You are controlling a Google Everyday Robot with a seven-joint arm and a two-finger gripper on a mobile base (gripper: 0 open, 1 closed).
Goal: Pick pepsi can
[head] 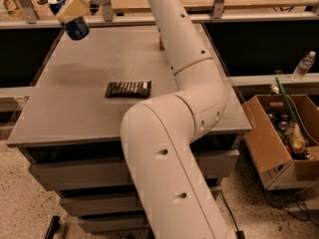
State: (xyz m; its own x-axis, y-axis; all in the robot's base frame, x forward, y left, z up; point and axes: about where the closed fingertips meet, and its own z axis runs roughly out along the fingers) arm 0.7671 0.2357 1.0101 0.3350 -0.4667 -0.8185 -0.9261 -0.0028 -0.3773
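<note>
Camera view: your gripper [71,11] is clamped on the pepsi can [79,30], tilted, over the far-left corner of the table [75,108].

Robot lab: pincer [71,12] over grey workbench [99,66]

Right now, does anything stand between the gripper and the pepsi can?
Nothing visible does. The gripper holds the pepsi can, tilted, over the far left corner of the table. The chocolate bar wrapper lies mid-table, well apart from both.
</note>
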